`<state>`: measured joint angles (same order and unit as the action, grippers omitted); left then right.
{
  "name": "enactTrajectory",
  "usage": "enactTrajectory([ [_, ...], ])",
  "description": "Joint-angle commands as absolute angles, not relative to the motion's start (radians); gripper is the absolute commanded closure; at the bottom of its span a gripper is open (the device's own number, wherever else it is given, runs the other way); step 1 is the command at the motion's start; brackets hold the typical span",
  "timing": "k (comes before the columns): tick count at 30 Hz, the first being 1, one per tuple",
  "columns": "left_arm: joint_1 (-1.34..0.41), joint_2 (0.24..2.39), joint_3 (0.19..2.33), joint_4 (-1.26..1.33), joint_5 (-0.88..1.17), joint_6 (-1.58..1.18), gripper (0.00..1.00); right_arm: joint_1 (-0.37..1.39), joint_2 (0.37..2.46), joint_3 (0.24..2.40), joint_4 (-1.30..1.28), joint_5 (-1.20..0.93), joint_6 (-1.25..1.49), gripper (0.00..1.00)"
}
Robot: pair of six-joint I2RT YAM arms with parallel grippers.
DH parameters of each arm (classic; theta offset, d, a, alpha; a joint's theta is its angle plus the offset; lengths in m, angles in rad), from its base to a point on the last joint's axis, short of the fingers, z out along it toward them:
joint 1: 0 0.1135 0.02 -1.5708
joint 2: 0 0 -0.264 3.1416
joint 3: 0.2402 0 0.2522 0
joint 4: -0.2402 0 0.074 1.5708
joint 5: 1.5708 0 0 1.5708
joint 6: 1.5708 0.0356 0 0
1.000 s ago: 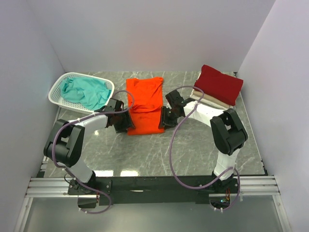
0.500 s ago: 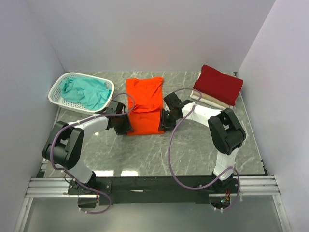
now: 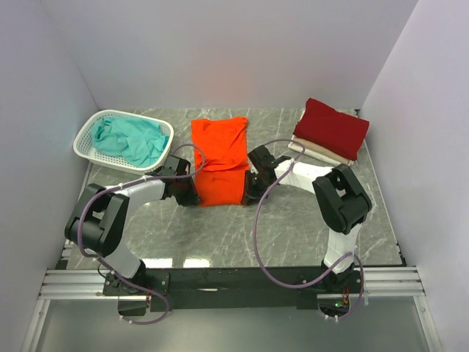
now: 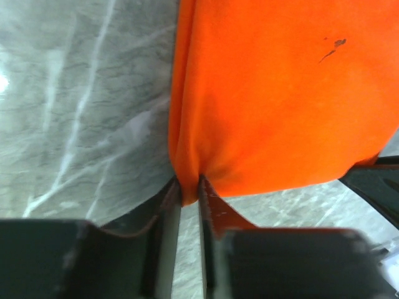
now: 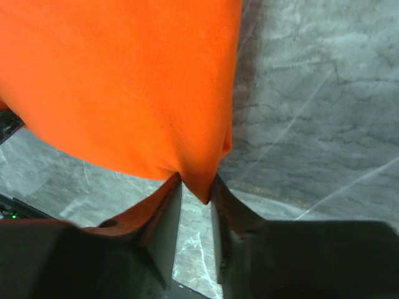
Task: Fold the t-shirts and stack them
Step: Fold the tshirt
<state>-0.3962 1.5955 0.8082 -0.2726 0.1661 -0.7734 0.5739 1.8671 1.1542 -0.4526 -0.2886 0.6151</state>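
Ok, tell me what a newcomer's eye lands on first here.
The bright orange t-shirt at mid-table stands out most, with the left gripper and the right gripper each pinching one of its near corners. Next come the dark red t-shirt, folded on top of a cream t-shirt at the far right, and the teal t-shirt, heaped in the white basket at the far left.

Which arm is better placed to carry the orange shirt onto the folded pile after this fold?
Probably right. Both sets of jaws pinch a near corner of the orange shirt, but the folded dark red shirt lies nearer the right arm.
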Motion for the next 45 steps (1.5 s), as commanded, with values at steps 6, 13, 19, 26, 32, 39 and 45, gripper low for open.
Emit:
enactTrajectory([
  [6,-0.407,1.611,0.814,-0.29,0.172,-0.769,1.0,0.586,1.887,1.184,-0.442,-0.249,0.588,0.93],
  [13,-0.407,1.43,0.949,-0.434,0.095,-0.773,1.0,0.588,1.711,1.233,-0.552,-0.173,0.592,1.0],
  [19,-0.407,1.315,1.002,-0.532,0.101,-0.79,1.0,0.594,1.56,1.278,-0.636,-0.13,0.598,1.0],
  [26,-0.407,1.25,0.957,-0.658,0.146,-0.805,1.0,0.656,1.499,1.25,-0.724,-0.091,0.614,1.0],
  [32,-0.407,1.169,0.963,-0.828,0.175,-0.811,1.0,0.758,1.392,1.215,-0.839,-0.052,0.702,1.0],
  [39,-0.407,1.127,1.002,-0.816,0.224,-0.842,1.0,0.779,1.324,1.249,-0.851,-0.042,0.769,1.0],
  [45,-0.403,1.226,1.08,-0.753,0.172,-0.816,1.0,0.709,1.423,1.335,-0.822,-0.008,0.7,1.0],
])
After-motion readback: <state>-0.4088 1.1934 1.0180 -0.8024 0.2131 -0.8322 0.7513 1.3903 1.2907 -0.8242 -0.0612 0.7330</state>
